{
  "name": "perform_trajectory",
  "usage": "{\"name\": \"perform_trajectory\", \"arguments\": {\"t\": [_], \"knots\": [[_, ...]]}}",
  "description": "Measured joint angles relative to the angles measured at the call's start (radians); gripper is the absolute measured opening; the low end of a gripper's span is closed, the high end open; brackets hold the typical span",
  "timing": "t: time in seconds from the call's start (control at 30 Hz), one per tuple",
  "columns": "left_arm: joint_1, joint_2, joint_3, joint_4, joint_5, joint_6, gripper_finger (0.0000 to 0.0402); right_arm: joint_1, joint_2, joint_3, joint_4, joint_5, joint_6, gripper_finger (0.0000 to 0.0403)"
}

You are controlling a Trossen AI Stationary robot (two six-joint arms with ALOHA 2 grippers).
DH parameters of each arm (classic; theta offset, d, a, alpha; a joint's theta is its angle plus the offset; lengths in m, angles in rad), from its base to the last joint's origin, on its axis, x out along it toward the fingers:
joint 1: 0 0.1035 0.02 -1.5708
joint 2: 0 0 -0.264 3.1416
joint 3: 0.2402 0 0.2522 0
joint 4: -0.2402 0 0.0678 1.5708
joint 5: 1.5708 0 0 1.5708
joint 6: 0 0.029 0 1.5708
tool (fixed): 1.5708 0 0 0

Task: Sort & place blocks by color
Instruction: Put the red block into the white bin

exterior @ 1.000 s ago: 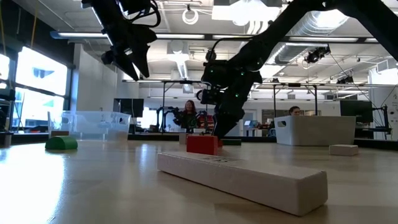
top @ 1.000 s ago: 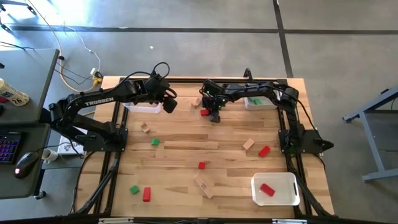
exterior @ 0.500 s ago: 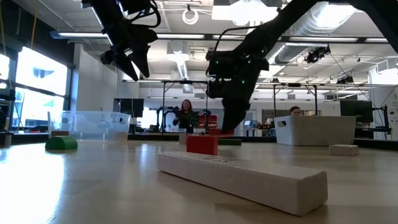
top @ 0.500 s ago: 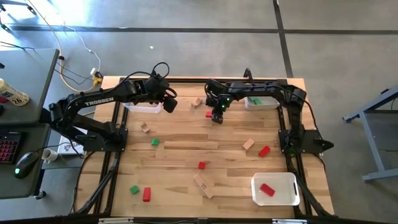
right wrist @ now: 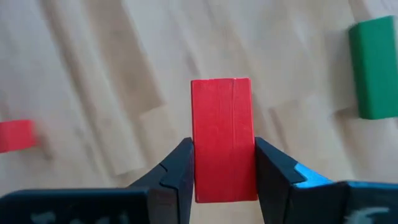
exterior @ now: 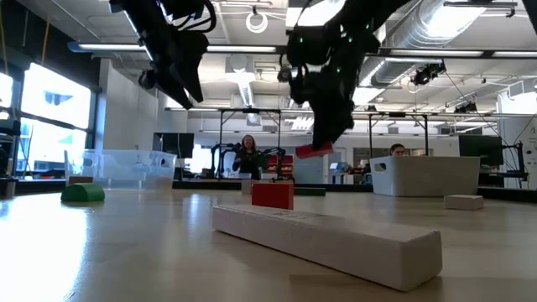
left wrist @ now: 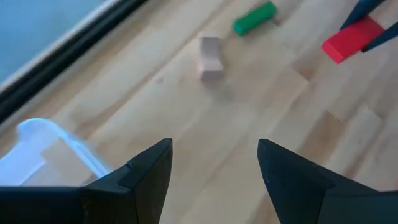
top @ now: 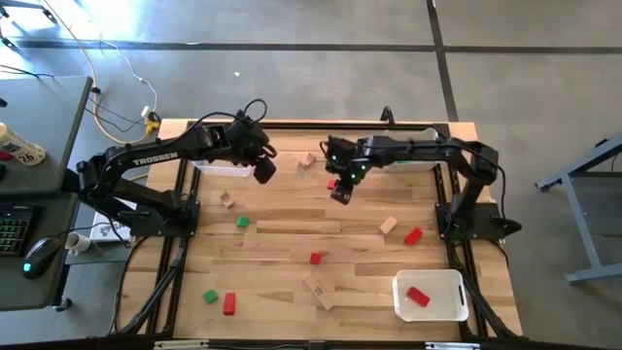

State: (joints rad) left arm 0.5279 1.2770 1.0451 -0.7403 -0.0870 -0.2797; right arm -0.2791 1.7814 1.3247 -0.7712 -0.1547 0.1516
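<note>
Right hand point(top: 340, 191), clamped on 1 red painted wooden bar block point(right wrist: 222, 138), now hangs clear above the wooden worktop point(top: 292, 238), having lifted the block off the surface since a second ago. Pick is done; carry to the white plastic bin point(top: 431, 294) holding 1 red block likely follows. Left hand point(top: 262, 167) waits half open beside the far clear bin point(top: 224, 167).

From up top I've got decent open wood in the middle of the table point(top: 282, 243), with only a small red cube point(top: 315, 258) and a tan bar point(top: 318, 290) lying there. The right gripper point(top: 341, 192) hangs above the board clamping a red block point(right wrist: 222, 138), clear of everything. The left gripper point(top: 263, 169), fingers spread, hovers beside the clear bin point(top: 225, 167).
</note>
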Motion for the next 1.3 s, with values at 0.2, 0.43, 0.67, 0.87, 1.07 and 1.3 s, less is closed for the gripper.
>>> {"name": "perform_trajectory", "arguments": {"t": [0.2,0.43,0.67,0.87,1.07,1.3], "knots": [[-0.043,0.0,0.0,-0.031,0.009,0.06,0.0223,0.089,-0.086,0.0,-0.071,0.108,0.151,0.0107],[-0.089,0.0,0.0,-0.037,0.001,0.1,0.0223,0.233,-0.189,0.001,-0.237,0.278,0.384,0.0107],[-0.134,0.0,0.0,-0.051,-0.002,0.112,0.0223,0.406,-0.237,0.002,-0.408,0.441,0.672,0.0107],[-0.181,0.0,0.0,-0.05,-0.002,0.094,0.0223,0.588,-0.239,0.002,-0.535,0.545,0.97,0.0107],[-0.249,0.0,0.0,-0.059,-0.001,0.085,0.0223,0.737,-0.239,0.002,-0.606,0.565,1.241,0.0107],[-0.359,0.0,0.0,-0.118,0.011,0.049,0.0223,0.89,-0.223,0.002,-0.624,0.536,1.511,0.0107]]}}
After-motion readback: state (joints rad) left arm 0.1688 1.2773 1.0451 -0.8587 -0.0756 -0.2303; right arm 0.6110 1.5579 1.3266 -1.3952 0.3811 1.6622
